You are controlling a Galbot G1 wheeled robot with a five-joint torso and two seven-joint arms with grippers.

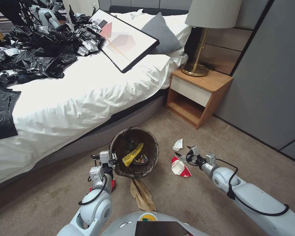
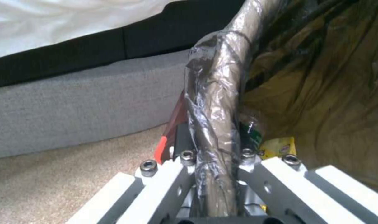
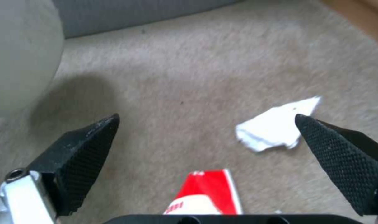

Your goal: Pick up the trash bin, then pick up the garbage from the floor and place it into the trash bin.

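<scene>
Bin [image 1: 134,152] rim, wrapped in its brown liner, sits pinched between the closed jaws of the left gripper [image 1: 114,161], so the bin is held up off the carpet [image 1: 186,203] just ahead of that gripper, beside the bed [image 1: 72,91], with a yellow wrapper [image 1: 132,155] inside. Between the wide-open, empty jaws of the right gripper [image 3: 205,124], a red-and-white packet [image 3: 205,194] lies on the carpet just below them, a white paper scrap [image 3: 276,126] rests by one fingertip, and a brown paper bag [image 1: 142,195] lies farther off near the bin's base.
</scene>
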